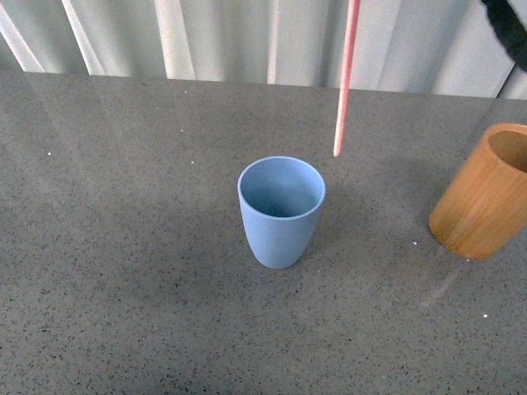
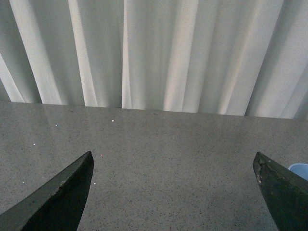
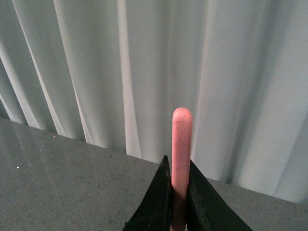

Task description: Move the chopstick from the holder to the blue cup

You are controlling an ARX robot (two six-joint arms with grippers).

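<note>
The pink chopstick [image 1: 345, 78] hangs almost upright in the air, its lower tip a little above and to the right of the blue cup [image 1: 281, 211], which stands upright at the table's middle. The orange-brown holder [image 1: 484, 193] stands at the right edge of the front view. In the right wrist view my right gripper [image 3: 179, 169] is shut on the chopstick [image 3: 181, 144], whose rounded speckled end sticks out past the fingers. My left gripper [image 2: 173, 161] is open over bare table, with only a sliver of the blue cup [image 2: 299, 169] showing beside one finger.
The grey speckled table [image 1: 123, 247] spreads around the cup and holder. A pale pleated curtain [image 1: 214, 37] hangs behind the far table edge. A dark part of my right arm [image 1: 509, 29] shows at the top right corner of the front view.
</note>
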